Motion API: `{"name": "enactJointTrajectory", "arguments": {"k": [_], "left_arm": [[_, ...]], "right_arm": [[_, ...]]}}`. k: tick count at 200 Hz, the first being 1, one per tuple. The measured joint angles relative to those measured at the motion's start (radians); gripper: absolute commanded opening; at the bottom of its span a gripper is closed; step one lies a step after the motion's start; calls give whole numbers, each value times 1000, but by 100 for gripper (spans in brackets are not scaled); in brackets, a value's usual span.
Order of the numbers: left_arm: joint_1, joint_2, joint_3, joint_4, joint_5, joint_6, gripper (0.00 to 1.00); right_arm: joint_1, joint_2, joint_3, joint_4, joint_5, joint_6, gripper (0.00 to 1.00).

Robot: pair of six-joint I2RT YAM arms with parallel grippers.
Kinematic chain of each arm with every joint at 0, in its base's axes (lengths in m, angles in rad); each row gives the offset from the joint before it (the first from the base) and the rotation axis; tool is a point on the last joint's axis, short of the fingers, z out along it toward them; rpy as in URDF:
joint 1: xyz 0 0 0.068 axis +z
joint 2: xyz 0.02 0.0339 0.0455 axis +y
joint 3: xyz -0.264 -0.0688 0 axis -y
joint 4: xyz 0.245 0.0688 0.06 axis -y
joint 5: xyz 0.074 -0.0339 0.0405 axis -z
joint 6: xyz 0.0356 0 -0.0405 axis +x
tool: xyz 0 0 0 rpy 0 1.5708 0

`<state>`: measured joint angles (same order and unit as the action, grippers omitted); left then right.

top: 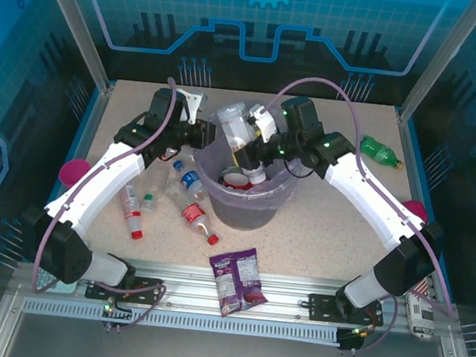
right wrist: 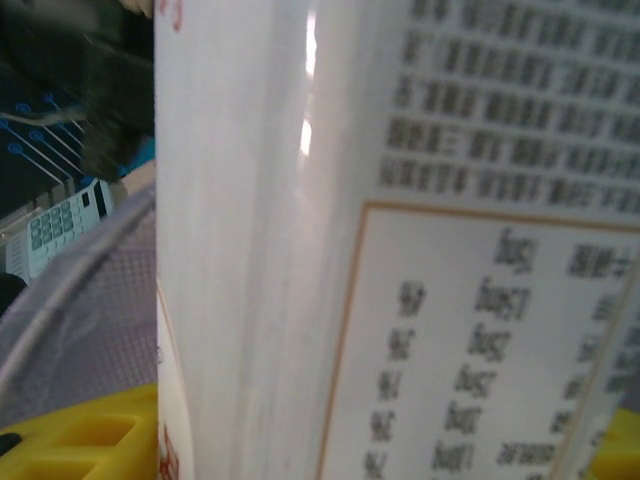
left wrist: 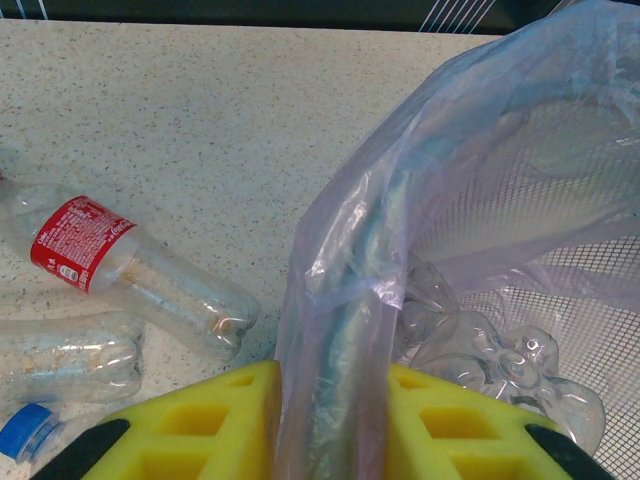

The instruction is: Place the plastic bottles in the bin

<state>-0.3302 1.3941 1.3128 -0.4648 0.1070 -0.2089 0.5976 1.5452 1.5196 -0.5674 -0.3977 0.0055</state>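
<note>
Speckled table [top: 326, 229]: left hand [left wrist: 330, 440] pinches bin [top: 247, 215] at rim.

Blurred, edge-cropped label print on the bottle [right wrist: 250, 250]

Round grey lavender-lined bin [top: 247, 216] hemmed at 9 o'clock by strewn clear plastic bottles [top: 194, 216]; bare speckled tabletop [top: 328, 225] at 3 o'clock.

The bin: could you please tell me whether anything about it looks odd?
Yes. The left gripper is clamped on the bin rim, bunching the lavender bag between its fingers. The right gripper holds a bottle above it.
</note>
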Motion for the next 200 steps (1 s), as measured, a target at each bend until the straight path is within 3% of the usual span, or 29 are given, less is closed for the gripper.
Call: {"name": "enactJointTrajectory", "arguments": {"k": [44, 126, 128, 129, 131, 200], "left_arm": [[0, 0, 0, 0, 0, 0, 30], [0, 0, 0, 0, 0, 0, 30], [0, 0, 0, 0, 0, 0, 30], [0, 0, 0, 0, 0, 0, 30], [0, 0, 0, 0, 0, 0, 30], [0, 0, 0, 0, 0, 0, 30]], "right_arm": [[0, 32, -34, 4, 4, -11, 66], [4, 38, -113, 8, 31, -13, 89], [4, 38, -113, 8, 32, -15, 89], [4, 38, -113, 9, 32, -15, 97], [4, 38, -113, 9, 32, -13, 100], [5, 38, -113, 8, 39, -18, 100]]}}
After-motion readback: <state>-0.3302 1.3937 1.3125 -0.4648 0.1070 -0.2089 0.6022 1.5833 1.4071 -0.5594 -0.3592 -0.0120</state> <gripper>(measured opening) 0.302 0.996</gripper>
